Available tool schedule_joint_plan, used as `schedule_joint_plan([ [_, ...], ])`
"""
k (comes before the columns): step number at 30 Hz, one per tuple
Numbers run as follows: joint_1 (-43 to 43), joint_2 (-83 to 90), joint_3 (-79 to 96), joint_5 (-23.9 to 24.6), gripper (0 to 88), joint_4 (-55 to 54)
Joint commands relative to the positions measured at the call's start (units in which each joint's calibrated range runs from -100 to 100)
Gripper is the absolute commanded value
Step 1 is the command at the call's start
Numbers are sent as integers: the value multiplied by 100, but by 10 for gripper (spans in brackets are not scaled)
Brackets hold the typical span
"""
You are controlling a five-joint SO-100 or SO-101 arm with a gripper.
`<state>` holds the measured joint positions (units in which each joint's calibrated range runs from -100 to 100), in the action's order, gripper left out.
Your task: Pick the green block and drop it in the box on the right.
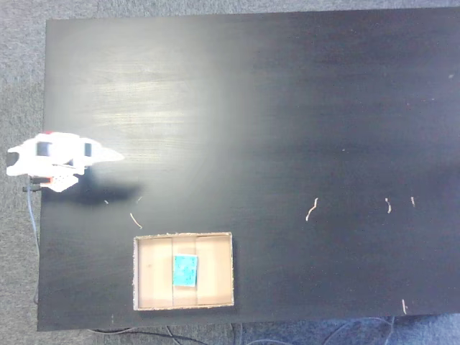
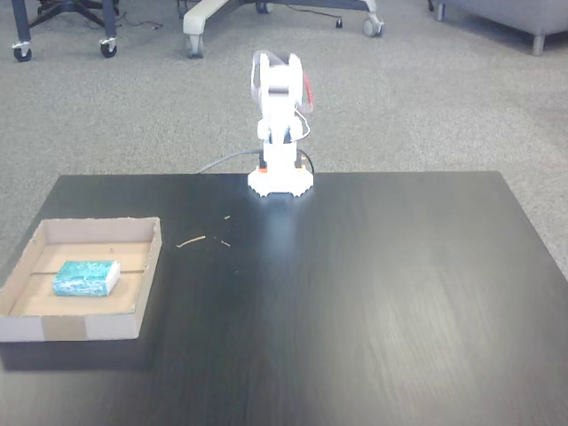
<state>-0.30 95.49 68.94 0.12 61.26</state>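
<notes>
Green block (image 1: 185, 270) lies flat inside the unlabelled cardboard box (image 1: 146, 273).

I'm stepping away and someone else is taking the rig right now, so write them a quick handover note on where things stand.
Gripper: the arm is folded back over its base at the table edge, holding nothing. The gripper points out over the table; I cannot tell whether its fingers are open or shut.
Green block: lying flat on the floor of the box, near its middle in both fixed views.
Box: on the black table, at the left in the fixed view facing the arm.
Done: block is in the box.
Left: nothing apparent; small light scraps lie on the table.
</notes>
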Motion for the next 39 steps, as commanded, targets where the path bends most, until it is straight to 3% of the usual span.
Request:
schedule_joint_plan([
  [1, 145, 248, 2136, 5, 1, -1130],
  [4, 191, 256, 3106, -122, 5, -1873],
  [10, 22, 256, 3106, -166, 1, -1361],
  [14, -522, 256, 3106, -425, 1, -1353],
  [18, -813, 256, 3106, 171, 1, -1369],
  [39, -744, 256, 3106, 254, 1, -1353],
])
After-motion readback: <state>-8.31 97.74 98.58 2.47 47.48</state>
